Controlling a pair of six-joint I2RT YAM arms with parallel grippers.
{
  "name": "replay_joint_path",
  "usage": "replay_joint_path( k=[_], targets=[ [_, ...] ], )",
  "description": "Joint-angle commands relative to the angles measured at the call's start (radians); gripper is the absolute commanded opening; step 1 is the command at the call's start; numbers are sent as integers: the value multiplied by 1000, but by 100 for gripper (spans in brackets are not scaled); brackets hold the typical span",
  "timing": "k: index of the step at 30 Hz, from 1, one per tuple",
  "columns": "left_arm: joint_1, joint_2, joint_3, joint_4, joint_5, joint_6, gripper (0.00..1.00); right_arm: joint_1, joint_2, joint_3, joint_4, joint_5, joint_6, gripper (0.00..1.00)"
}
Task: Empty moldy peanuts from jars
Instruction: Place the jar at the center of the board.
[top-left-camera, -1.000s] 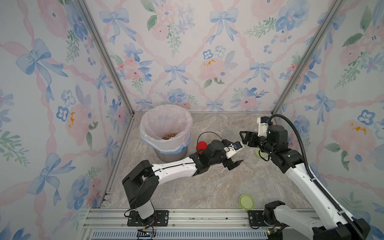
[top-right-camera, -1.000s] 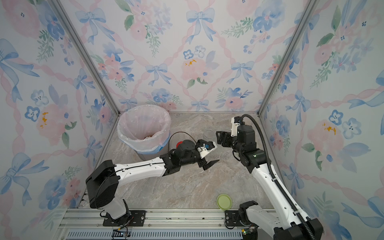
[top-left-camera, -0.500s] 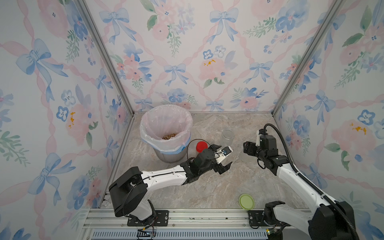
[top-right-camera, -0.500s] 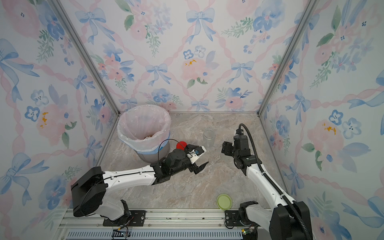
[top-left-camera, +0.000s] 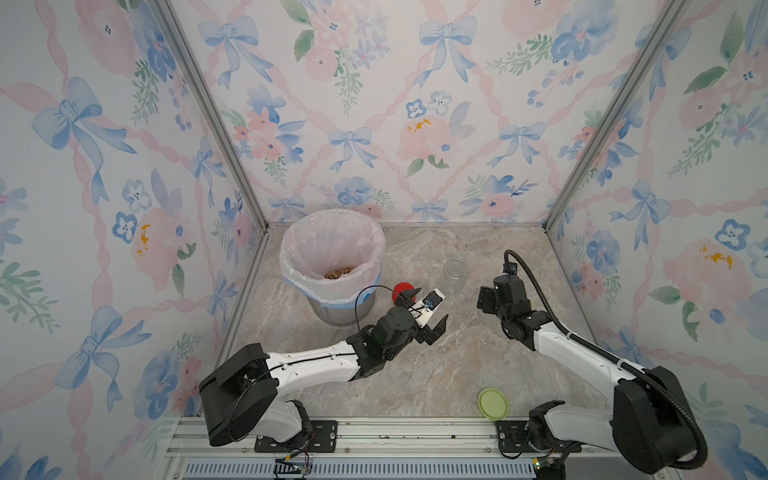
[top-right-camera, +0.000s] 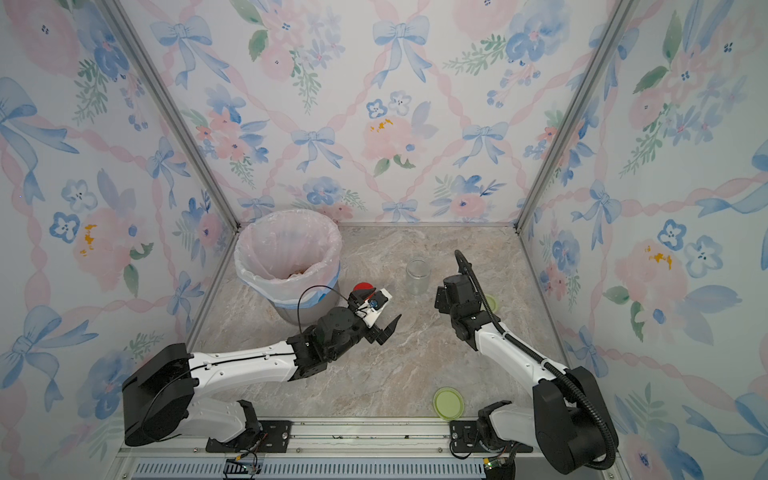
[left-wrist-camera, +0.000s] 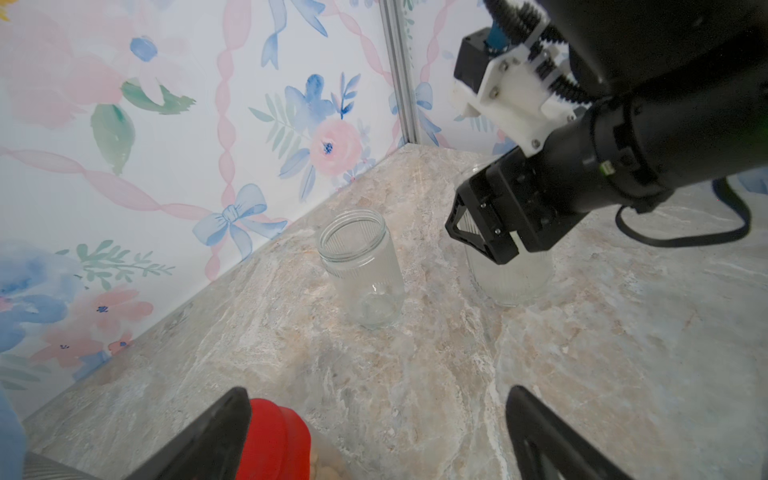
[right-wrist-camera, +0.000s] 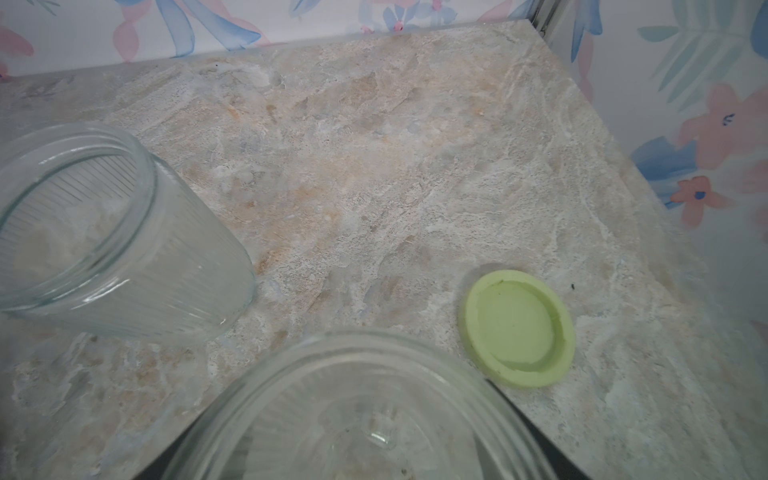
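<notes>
Both top views show my left gripper (top-left-camera: 428, 309) (top-right-camera: 380, 309) open above the marble floor, one finger right beside the red-lidded jar (top-left-camera: 402, 289) (left-wrist-camera: 274, 436). Tan peanuts (left-wrist-camera: 324, 469) show under that red lid. My right gripper (top-left-camera: 492, 299) points slantwise and is shut on an empty, lidless clear jar (left-wrist-camera: 511, 274) (right-wrist-camera: 361, 415) whose base sits on the floor. A second empty jar (top-left-camera: 456, 270) (right-wrist-camera: 104, 232) stands open just beyond it. More peanuts (top-left-camera: 338, 272) lie in the bag-lined bin (top-left-camera: 286, 249).
One pale green lid (top-left-camera: 493, 403) lies near the front rail. Another green lid (right-wrist-camera: 519, 328) (top-right-camera: 490, 301) lies upside down beside the held jar, close to the right wall. The bin stands at the back left against the wall.
My right arm has come down and set the empty jar on the floor. My left gripper has drawn back toward the red-lidded jar, staying open.
</notes>
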Motion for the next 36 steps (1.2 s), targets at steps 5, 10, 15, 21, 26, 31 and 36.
replay_joint_path(
  k=[5, 10, 15, 21, 26, 31, 36],
  targets=[
    [4, -74, -89, 104, -92, -26, 98, 39, 43, -2, 118, 218, 103, 37],
    [3, -95, -125, 131, -105, -17, 98, 69, 74, -18, 185, 232, 108, 38],
    [4, -97, -146, 150, -136, -20, 98, 90, 118, -27, 216, 254, 128, 39],
    [3, -114, -178, 172, -143, -17, 98, 104, 147, -58, 274, 268, 140, 39],
    [4, -112, -192, 187, -162, -19, 98, 113, 153, -75, 291, 272, 145, 42],
    [3, -100, -196, 203, -170, -23, 98, 119, 140, -74, 258, 271, 154, 53],
    [3, -87, -194, 210, -166, -29, 98, 122, 119, -76, 226, 267, 159, 69]
  ],
)
